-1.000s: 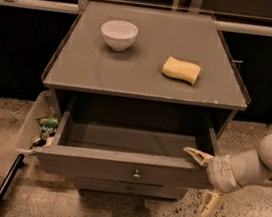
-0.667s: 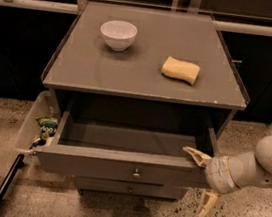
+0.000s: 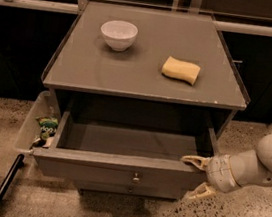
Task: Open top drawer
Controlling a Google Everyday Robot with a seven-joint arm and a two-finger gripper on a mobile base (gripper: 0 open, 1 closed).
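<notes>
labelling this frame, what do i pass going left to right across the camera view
green packet in the side bin → white bowl → top drawer knob → yellow sponge → gripper, fingers spread at the pulled-out drawer's right front corner
</notes>
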